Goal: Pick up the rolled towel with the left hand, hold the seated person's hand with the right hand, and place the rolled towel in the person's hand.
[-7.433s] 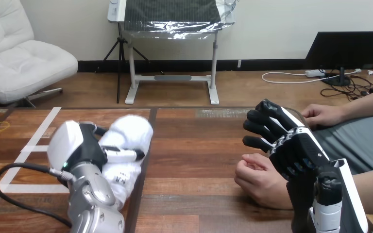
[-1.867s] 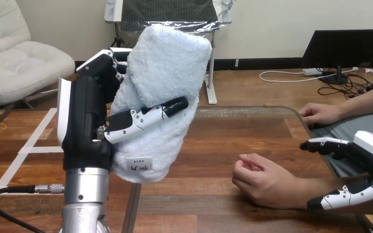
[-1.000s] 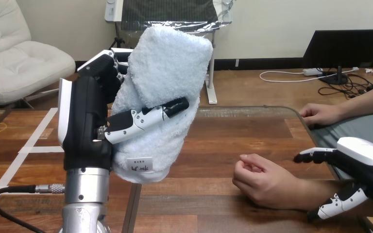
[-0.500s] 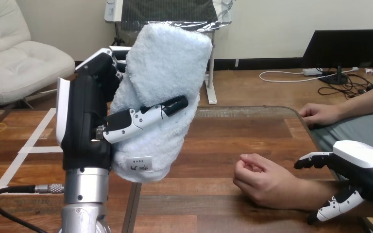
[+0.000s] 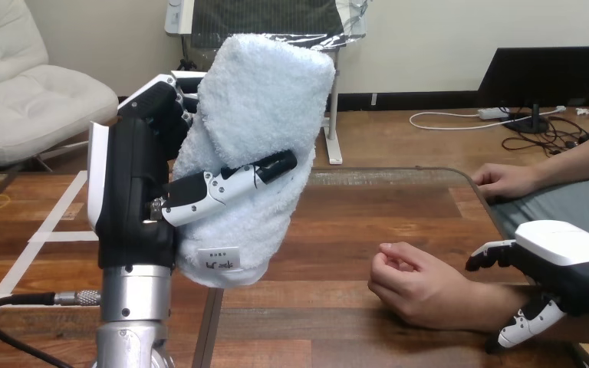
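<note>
The left hand [image 5: 134, 192] clasps the upright rolled towel [image 5: 257, 146]; right hand [image 5: 564, 264] straddles the person's wrist [image 5: 479, 307], grip unclear.

Left hand [image 5: 134, 192] grips the rolled towel [image 5: 261, 100], held upright.

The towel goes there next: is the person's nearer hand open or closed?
Closed: the person's nearer hand lies on the table, fingers curled in a loose fist.
</note>
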Available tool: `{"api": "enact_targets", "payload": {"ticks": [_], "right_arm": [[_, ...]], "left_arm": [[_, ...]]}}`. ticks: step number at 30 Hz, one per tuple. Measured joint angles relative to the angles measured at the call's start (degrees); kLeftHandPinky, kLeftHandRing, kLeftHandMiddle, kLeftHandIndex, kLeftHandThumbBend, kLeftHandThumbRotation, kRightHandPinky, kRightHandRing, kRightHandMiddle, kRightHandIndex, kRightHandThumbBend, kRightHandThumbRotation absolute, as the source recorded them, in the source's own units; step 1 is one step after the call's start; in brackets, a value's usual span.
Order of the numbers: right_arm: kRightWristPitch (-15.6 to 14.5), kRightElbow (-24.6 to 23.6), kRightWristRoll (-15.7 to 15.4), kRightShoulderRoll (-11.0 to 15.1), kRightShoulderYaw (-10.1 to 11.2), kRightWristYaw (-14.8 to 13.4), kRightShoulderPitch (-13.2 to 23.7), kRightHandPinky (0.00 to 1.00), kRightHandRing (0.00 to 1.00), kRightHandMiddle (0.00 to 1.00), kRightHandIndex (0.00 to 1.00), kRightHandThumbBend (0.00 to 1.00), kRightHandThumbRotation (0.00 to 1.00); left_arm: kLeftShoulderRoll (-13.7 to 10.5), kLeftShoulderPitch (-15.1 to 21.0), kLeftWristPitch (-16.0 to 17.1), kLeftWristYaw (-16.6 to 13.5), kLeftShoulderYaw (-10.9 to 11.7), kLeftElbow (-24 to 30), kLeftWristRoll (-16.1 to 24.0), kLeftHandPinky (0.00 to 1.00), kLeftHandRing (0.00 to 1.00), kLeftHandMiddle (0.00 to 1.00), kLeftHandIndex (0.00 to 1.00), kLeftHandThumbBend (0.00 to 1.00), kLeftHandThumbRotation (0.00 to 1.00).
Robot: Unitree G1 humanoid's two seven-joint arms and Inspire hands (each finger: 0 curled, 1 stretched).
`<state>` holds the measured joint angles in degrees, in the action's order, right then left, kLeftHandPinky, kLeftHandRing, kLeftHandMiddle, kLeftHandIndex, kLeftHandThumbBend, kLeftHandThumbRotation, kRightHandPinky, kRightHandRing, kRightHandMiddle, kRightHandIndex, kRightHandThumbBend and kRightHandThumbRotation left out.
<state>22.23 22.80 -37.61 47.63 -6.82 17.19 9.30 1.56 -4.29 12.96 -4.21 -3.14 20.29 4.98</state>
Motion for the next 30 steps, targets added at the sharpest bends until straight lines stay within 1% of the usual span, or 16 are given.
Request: {"api": "enact_targets", "payload": {"ticks": [6,11,17,23,30], "right_arm": [[-1.5,0.8,-2.5,-0.1,-1.9,-1.4,1.0,0.65,0.79,0.81,0.76,0.92,0.28],[-2.5,1.6,-3.8,-0.2,-3.1,-2.8,1.7,0.61,0.75,0.78,0.74,0.92,0.24],[-2.8,2.7,-4.3,-0.3,-4.1,-5.0,2.2,0.56,0.71,0.73,0.71,0.91,0.21],[-2.7,4.1,-4.6,-0.6,-5.1,-7.2,3.0,0.51,0.66,0.69,0.68,0.91,0.21],[-2.9,5.6,-4.9,-0.9,-6.2,-9.0,4.0,0.46,0.62,0.65,0.65,0.9,0.2]], "left_arm": [[0.0,0.0,0.1,0.0,0.1,0.0,-0.2,0.14,0.2,0.26,0.36,0.5,0.0],[0.0,0.0,0.2,0.0,0.2,0.0,-0.2,0.14,0.2,0.26,0.36,0.51,0.0],[0.0,0.0,0.2,0.0,0.4,0.0,-0.4,0.14,0.2,0.26,0.36,0.52,0.0],[0.0,0.0,0.2,0.0,0.9,0.0,-0.4,0.14,0.2,0.26,0.36,0.53,0.0],[0.1,0.0,0.3,-0.1,1.2,0.0,-0.4,0.14,0.2,0.26,0.36,0.53,0.0]]}}
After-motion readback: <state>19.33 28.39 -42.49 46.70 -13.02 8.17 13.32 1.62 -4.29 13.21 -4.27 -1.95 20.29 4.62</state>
